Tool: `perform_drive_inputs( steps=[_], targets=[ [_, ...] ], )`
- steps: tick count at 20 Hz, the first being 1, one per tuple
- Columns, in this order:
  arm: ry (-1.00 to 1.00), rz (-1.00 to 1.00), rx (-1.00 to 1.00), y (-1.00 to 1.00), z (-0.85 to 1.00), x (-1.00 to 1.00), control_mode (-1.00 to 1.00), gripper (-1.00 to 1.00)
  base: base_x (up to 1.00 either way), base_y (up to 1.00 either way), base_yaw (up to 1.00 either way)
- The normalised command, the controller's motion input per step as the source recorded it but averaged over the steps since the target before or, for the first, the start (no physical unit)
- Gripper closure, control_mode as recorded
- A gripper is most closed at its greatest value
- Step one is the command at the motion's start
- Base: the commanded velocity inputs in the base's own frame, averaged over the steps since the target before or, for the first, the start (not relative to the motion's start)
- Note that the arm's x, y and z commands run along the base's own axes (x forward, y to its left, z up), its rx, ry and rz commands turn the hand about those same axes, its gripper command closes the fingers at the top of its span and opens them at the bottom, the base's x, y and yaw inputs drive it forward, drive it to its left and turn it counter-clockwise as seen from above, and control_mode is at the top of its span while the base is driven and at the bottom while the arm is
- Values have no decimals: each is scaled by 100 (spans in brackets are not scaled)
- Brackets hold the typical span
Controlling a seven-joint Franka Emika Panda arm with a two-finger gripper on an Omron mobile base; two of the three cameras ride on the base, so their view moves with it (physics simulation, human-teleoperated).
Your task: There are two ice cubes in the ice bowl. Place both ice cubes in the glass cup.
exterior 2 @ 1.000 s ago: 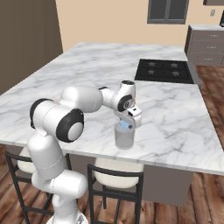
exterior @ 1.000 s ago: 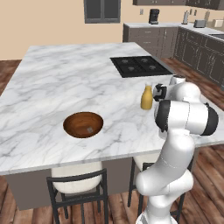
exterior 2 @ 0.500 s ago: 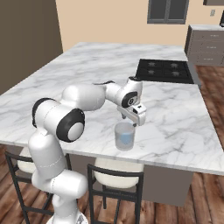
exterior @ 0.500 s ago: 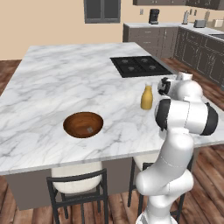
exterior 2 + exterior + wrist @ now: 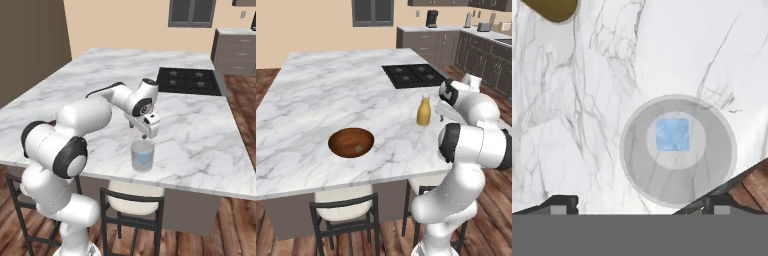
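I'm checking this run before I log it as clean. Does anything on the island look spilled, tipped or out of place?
Nothing stands out. The glass cup stands upright near the counter edge with one ice cube inside, the other ice cube lies in the ice bowl, and the orange bottle is upright. The gripper hangs empty above the cup.

Orange bottle cut by hand view's top edge, bowl's cube perhaps too small to tell.

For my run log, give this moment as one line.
phase: after first drop | open gripper above clear glass cup | one pale blue ice cube in cup | one cube in brown wooden bowl
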Motion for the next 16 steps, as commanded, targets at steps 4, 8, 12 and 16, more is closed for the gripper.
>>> perform_drive_inputs(
  steps=[4,8,12,16],
  targets=[
    [-8,0,7,100,0,-41,-100,-100,0,0,0],
    [-11,0,8,100,6,-10,-100,-100,0,0,0],
    [-4,0,4,100,21,3,-100,-100,0,0,0],
    [0,0,2,100,31,10,-100,-100,0,0,0]
  ],
)
